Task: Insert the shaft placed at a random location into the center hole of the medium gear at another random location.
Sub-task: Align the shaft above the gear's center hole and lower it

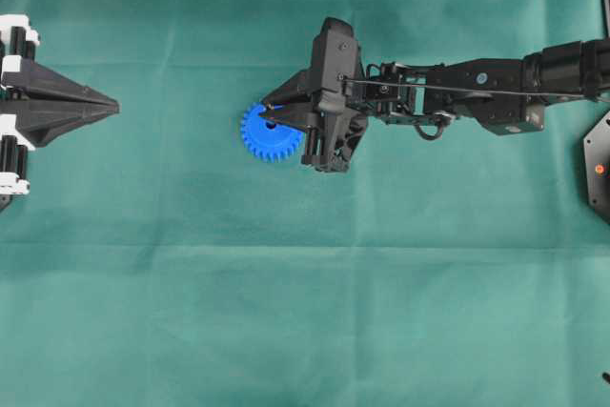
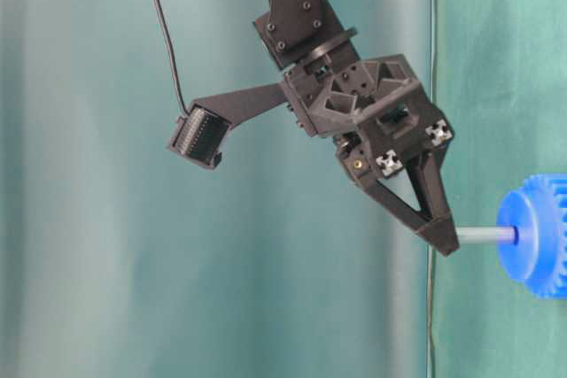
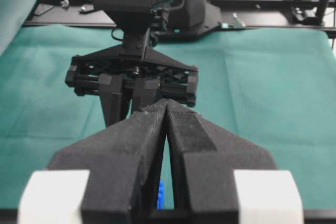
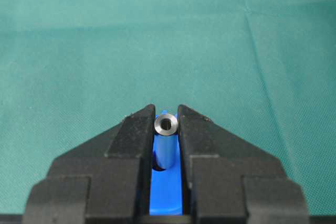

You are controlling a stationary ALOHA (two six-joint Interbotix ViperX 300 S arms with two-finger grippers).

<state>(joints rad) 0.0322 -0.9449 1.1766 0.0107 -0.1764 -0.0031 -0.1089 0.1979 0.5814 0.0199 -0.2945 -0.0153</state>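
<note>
The medium gear, bright blue and toothed, lies flat on the green cloth left of centre. My right gripper reaches in from the right, hangs over the gear and is shut on the shaft. The shaft's ring-shaped silvery top shows between the fingers. In the table-level view the shaft runs from the right gripper straight to the hub of the gear. Its far end sits in the center hole. My left gripper rests shut and holds nothing at the left edge, far from the gear.
Green cloth covers the whole table. A dark base plate sits at the right edge. In the left wrist view the right arm stands ahead of the left gripper, with a black frame rail behind it.
</note>
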